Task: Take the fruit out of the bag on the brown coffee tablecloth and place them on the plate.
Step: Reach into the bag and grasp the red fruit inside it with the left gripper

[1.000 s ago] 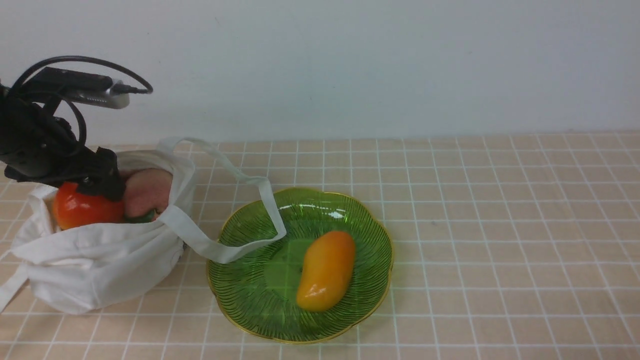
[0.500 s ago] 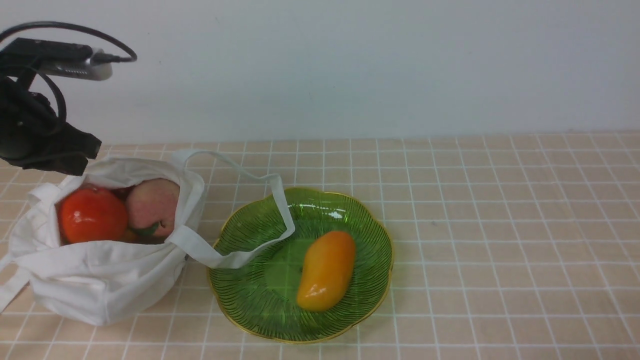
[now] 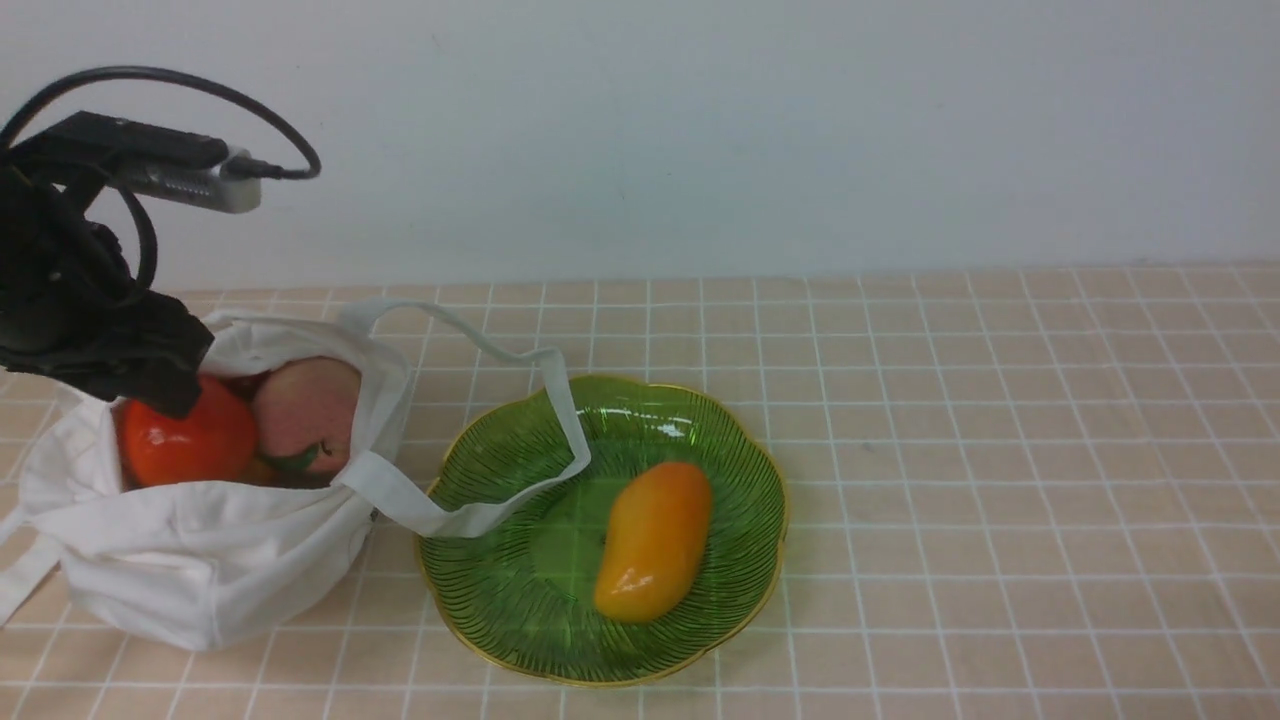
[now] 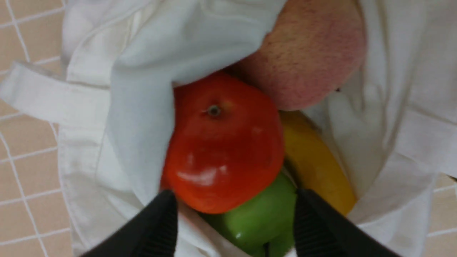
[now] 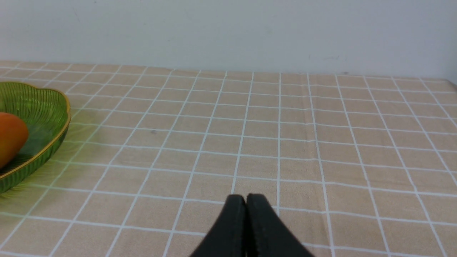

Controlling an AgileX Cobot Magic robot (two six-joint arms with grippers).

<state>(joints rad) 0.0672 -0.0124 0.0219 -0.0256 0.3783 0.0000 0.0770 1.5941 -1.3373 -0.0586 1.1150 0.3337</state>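
The white bag (image 3: pixel 200 540) lies at the left on the checked tablecloth (image 3: pixel 1000 450). In its mouth are a red-orange pomegranate (image 3: pixel 190 440) and a pink peach (image 3: pixel 305 405). The left wrist view shows the pomegranate (image 4: pixel 223 142), the peach (image 4: pixel 307 60), a green fruit (image 4: pixel 257 217) and a yellow one (image 4: pixel 314 160). My left gripper (image 4: pixel 234 203) is open just above the pomegranate, at the bag's mouth (image 3: pixel 150 375). The green plate (image 3: pixel 500 590) holds a mango (image 3: pixel 655 540). My right gripper (image 5: pixel 245 200) is shut and empty over bare cloth.
A bag strap (image 3: pixel 560 400) drapes over the plate's left rim. A white wall (image 3: pixel 700 130) stands behind the table. In the right wrist view the plate's edge (image 5: pixel 53 142) shows at the left.
My left gripper rose out of the bag, letting the bag settle, then came back down to the bag's mouth over the pomegranate. The fruits stayed in the bag.
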